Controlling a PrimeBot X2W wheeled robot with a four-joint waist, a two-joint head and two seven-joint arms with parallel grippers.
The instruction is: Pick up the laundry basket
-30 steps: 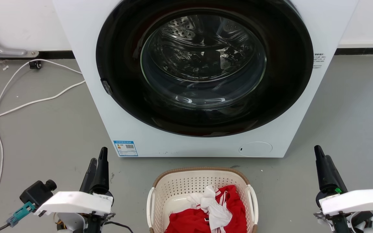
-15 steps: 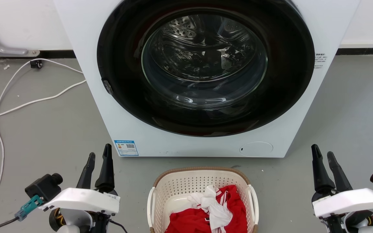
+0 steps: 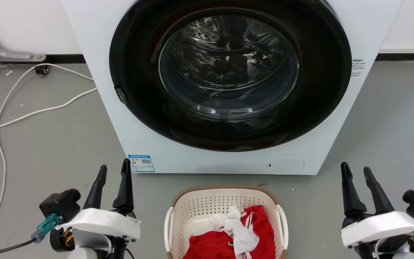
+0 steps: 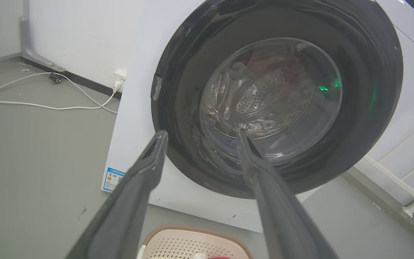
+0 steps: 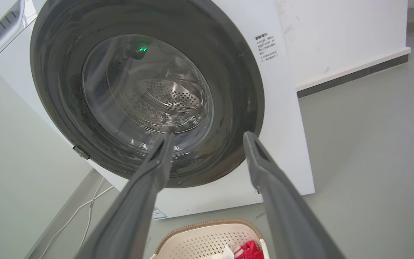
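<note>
The laundry basket (image 3: pixel 199 207), cream perforated plastic with a brown rim and white side handles, stands on the floor in front of the washing machine, holding red and white clothes (image 3: pixel 235 233). Its far rim also shows in the left wrist view (image 4: pixel 192 239) and the right wrist view (image 5: pixel 207 235). My left gripper (image 3: pixel 114 167) hovers open to the basket's left, well apart from it. Open too, my right gripper (image 3: pixel 355 169) stays off to the basket's right. Nothing lies between either pair of fingers.
A white front-loading washing machine (image 3: pixel 142 144) with a shut dark round door (image 3: pixel 228 72) stands just behind the basket. White cables (image 3: pixel 31 115) trail over the grey floor at the left. A white wall with a dark skirting runs behind.
Both grippers have stayed open. Both arms have shifted slightly inward toward the basket. The basket has stayed put.
</note>
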